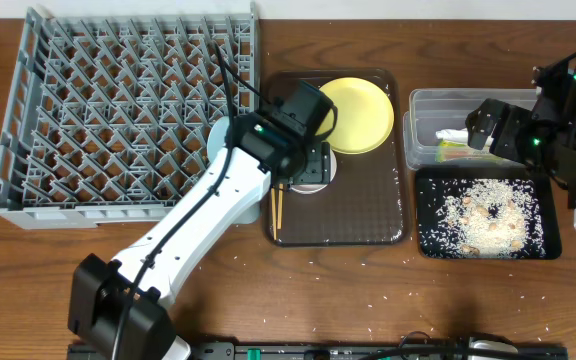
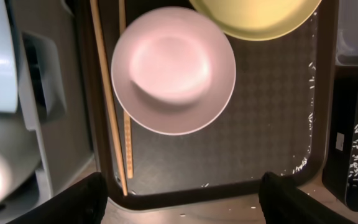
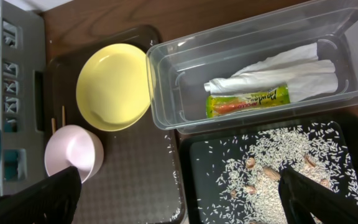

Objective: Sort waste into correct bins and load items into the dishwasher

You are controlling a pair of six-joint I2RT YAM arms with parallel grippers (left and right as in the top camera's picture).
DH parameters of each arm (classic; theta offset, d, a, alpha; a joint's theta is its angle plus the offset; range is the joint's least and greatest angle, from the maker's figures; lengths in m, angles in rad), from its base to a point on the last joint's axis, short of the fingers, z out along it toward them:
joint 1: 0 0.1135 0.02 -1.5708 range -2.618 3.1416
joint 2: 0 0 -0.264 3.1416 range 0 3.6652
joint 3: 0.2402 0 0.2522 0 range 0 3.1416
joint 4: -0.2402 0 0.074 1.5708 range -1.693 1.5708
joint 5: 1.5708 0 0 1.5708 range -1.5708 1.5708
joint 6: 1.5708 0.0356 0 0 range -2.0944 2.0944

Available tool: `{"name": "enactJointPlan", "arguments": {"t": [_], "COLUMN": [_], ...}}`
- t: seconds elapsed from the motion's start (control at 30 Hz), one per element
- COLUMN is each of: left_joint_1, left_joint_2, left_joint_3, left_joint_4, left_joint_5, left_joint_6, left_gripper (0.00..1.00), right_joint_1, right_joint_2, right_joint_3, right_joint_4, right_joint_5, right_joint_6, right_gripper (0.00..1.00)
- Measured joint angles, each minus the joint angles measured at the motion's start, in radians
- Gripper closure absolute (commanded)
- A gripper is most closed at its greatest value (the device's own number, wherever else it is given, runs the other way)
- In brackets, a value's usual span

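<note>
Over the brown serving tray (image 2: 260, 124), our left claw (image 2: 188, 202) hangs wide open and empty above the pink bowl (image 2: 173, 68). Our right claw (image 3: 185, 199), even wider open and empty, hovers near the clear tub (image 3: 166, 81) holding napkin (image 3: 291, 68) and wrapper (image 3: 247, 99); rice (image 3: 272, 168) covers the black tray (image 1: 426, 245).

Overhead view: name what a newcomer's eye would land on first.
The big grey dish rack fills the left side of the view. A bright yellow plate sits at the back of the dark brown tray in the middle. On the right, whitish rice is strewn over the black tray.
</note>
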State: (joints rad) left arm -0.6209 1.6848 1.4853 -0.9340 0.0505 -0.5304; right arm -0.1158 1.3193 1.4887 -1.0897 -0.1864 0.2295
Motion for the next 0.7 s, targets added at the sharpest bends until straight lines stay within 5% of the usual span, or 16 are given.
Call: {"name": "enactJointPlan", "arguments": {"t": [0.4,0.7], "left_joint_1": [-0.022,-0.030], "left_joint_2": [0.021,0.217], "left_joint_3": [0.000,0.000], "left_joint_4": [0.005,0.109], "left_joint_5": [-0.082,-0.122], "left_joint_6": [-0.142,-0.362], "left_gripper": [0.25,0.32], "right_joint_1": [0.000,0.000], "right_joint_2": [0.000,0.000], "right_joint_3": [0.000,0.000], "right_joint_4": [0.000,-0.001], "right_joint_5": [0.000,0.000], "right_joint_6": [0.000,0.000], "right_gripper": [0.01,0.01]}}
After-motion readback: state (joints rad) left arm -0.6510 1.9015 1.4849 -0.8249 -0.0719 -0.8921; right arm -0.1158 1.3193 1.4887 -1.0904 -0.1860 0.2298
